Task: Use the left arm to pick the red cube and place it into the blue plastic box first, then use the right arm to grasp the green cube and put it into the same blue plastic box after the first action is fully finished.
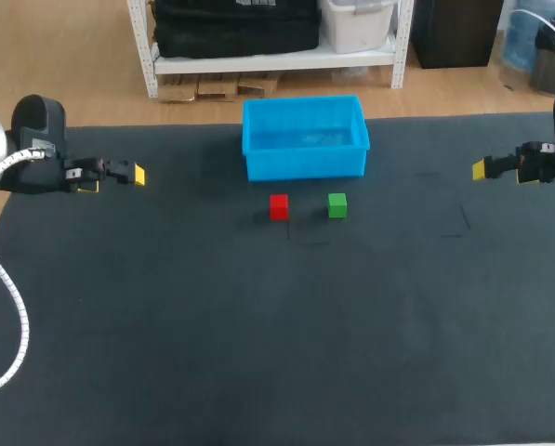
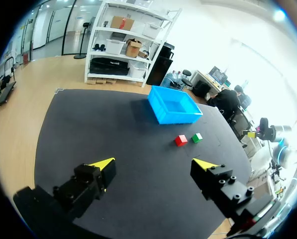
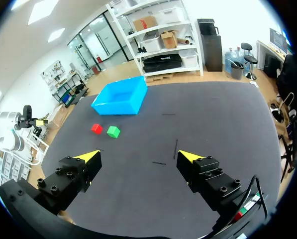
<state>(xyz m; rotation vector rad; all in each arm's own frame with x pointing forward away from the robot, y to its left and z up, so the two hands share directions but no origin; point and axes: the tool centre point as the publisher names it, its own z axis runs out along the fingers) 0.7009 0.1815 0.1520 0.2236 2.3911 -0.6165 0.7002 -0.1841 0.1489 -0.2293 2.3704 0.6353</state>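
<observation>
1. Our left arm [image 1: 35, 149] comes in at the left edge of the table [image 1: 258, 353], level with the front wall of the box.
2. The left gripper [image 1: 115, 179] is released. In the left wrist view its 2 yellow-tipped fingers [image 2: 102, 163] stand wide apart with only bare mat between them. It holds nothing and sits well apart from both cubes.
3. The red cube [image 1: 278, 206] sits flat on the mat, just in front of the box's front wall and left of its middle. From the left wrist it lies far ahead of the gripper [image 2: 153, 163], as the nearer of the 2 cubes [image 2: 180, 140]. Nothing touches it.
4. The blue plastic box [image 1: 305, 164] stands upright and open-topped at the middle of the table's far edge. We see neither cube inside it in any view [image 2: 180, 118] [image 3: 116, 108].
5. The green cube [image 1: 337, 205] is on the mat just right of the red one, with a small gap, so they are not touching. It is also in front of the box, right of its middle. Both wrist views show it beside the red cube [image 2: 197, 137] [image 3: 113, 131].
6. A few thin dark line marks [image 1: 463, 218] lie on the mat right of the cubes.
7. The right gripper [image 1: 482, 170] is at the right edge of the table, facing inward. It is released too. In the right wrist view its fingers [image 3: 88, 157] are spread wide and it holds nothing [image 3: 138, 157], with both cubes well ahead of it.
</observation>
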